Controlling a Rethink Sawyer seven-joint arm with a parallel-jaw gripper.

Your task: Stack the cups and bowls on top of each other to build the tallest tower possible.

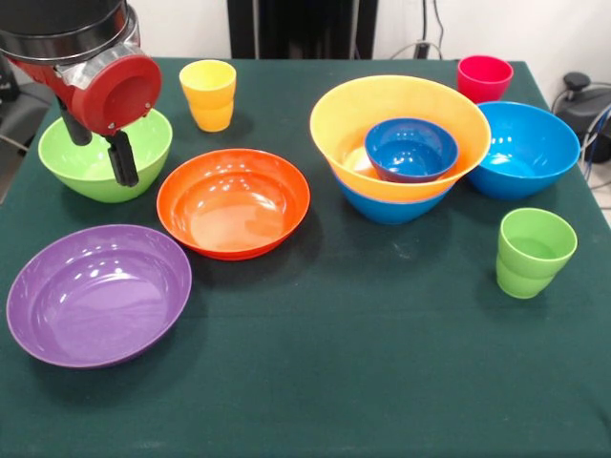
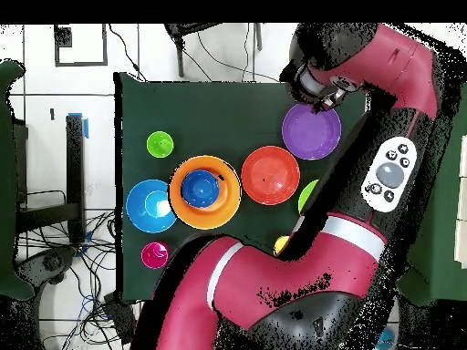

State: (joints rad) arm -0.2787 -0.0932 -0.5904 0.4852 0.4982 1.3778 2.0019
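Our tool [image 1: 122, 162] hangs over the purple bowl at the worktop [image 1: 334, 363] edge — can't tell if it's clenched. The tower [image 1: 401, 153] is three bowls so far. We should pinch the bowl's rim squarely — glossy plastic slips.

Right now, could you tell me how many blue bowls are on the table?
3. A small blue bowl sits inside the yellow-orange bowl, another blue bowl lies under that one, and a third blue bowl stands beside the stack. None seems hidden.
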